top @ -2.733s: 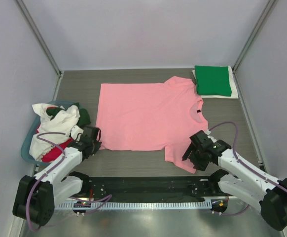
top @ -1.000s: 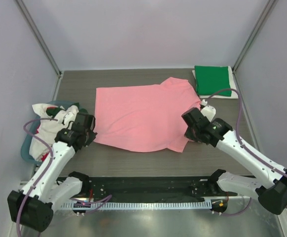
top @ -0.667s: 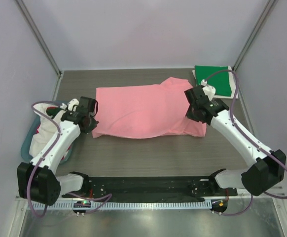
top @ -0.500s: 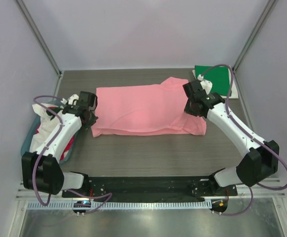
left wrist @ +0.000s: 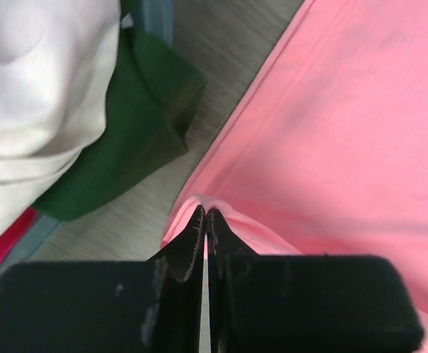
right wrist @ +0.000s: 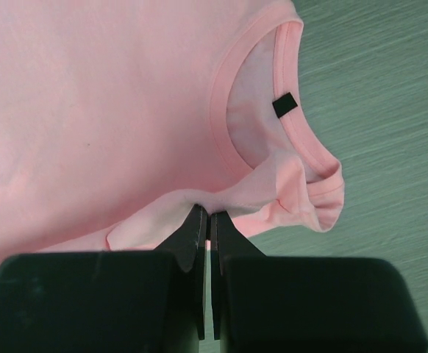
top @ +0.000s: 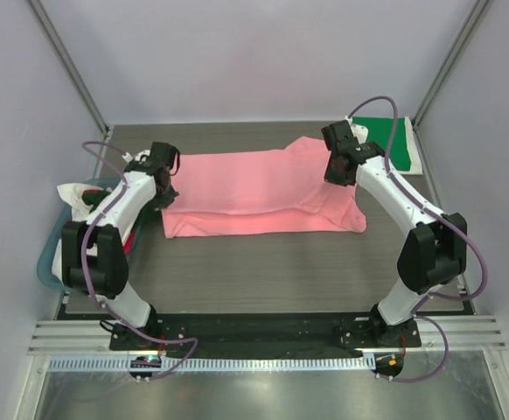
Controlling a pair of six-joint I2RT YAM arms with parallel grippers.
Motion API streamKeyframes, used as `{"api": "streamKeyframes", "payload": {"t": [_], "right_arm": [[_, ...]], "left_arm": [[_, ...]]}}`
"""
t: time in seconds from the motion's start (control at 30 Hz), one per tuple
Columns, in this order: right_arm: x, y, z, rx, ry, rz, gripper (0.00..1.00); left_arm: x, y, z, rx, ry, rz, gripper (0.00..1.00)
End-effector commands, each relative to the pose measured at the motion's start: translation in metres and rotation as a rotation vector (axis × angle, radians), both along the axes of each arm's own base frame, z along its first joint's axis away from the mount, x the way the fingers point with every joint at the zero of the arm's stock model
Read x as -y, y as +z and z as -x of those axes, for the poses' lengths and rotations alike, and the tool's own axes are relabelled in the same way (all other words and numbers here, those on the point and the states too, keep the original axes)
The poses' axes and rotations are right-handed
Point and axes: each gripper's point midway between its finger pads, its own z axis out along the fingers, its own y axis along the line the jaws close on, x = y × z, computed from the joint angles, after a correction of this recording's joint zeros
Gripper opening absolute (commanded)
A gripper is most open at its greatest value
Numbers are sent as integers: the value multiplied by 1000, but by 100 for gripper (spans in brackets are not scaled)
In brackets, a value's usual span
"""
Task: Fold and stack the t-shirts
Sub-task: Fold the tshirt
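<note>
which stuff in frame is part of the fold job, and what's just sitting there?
Job: pink shirt, pinched by left gripper and right gripper; folded green shirt; heap of white, dark green and red clothes.
Just there: teal tub holding that heap; table.

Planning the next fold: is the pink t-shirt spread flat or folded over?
Only partly folded over: the pink t-shirt still lies flat at its far part, left gripper and right gripper pinching its raised near edge.
</note>
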Motion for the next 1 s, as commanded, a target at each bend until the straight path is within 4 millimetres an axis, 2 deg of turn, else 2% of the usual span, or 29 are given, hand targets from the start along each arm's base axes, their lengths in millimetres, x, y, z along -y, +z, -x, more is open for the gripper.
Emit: {"api": "streamKeyframes", "payload": {"t": [0.0, 0.17, 0.2, 0.23, 0.3, 0.33, 0.4, 0.43, 0.47, 0.5, 0.53, 0.57, 0.6, 0.63, 0.67, 0.7, 0.73, 0.77, 0.8, 0.83, 0.87, 0.9, 0.93, 0.97], "right_arm": [[1, 17, -21, 59, 20, 19, 1], [8, 7, -32, 36, 8, 46, 1], [13, 7, -34, 36, -3, 55, 1], [15, 8, -38, 40, -11, 59, 1], [22, 0, -43, 20, -29, 70, 1], [23, 4, -49, 31, -33, 69, 1], [24, -6, -57, 1, -33, 75, 1], [23, 6, -69, 28, -28, 57, 6], [21, 6, -74, 16, -14, 52, 29], [18, -3, -81, -14, 3, 46, 47], [16, 21, -97, 37, 2, 32, 60], [18, 24, -94, 5, 2, 46, 71], [18, 31, -97, 11, 3, 49, 73], [17, 44, -98, 33, 5, 39, 73], [18, 48, -95, 40, 5, 40, 74], [21, 35, -82, 2, 4, 47, 74], [25, 47, -70, 28, -1, 33, 74], [26, 48, -65, 48, -2, 1, 73], [27, 42, -55, 44, -11, -40, 73], [32, 25, -25, 7, -16, -74, 72], [33, 20, -21, 28, -12, -162, 69], [34, 9, -10, 19, -30, -212, 68], [39, -25, 17, -54, -43, -237, 67], [39, -20, 23, -11, -35, -274, 65]], "left_arm": [[-9, 11, -23, 6, -46, -74, 0], [-8, 1, -41, -39, -97, -100, 0], [-7, -9, -43, -67, -109, -100, 0], [-5, -4, -51, -59, -128, -101, 0], [-2, -8, -56, -80, -140, -96, 0], [-2, -9, -63, -94, -148, -98, 0], [1, -8, -71, -106, -158, -94, 2], [1, -15, -69, -147, -162, -94, 4], [4, 0, -83, -110, -179, -89, 9], [4, 6, -87, -109, -181, -90, 21], [2, 11, -83, -131, -179, -95, 30], [2, 31, -92, -85, -177, -93, 39], [5, 39, -92, -78, -186, -79, 56], [7, 47, -88, -80, -194, -66, 62], [10, 63, -83, -49, -199, -48, 65], [11, 60, -74, -62, -193, -29, 67], [13, 65, -68, -46, -191, -12, 67], [15, 67, -62, -32, -189, 6, 68], [14, 63, -39, -39, -174, 25, 67], [22, 63, -36, -6, -183, 72, 67], [24, 55, -26, -9, -178, 91, 67], [25, 64, -15, 34, -173, 115, 66], [27, 41, 0, 6, -160, 139, 66], [34, 37, 7, 18, -174, 183, 66]]}}
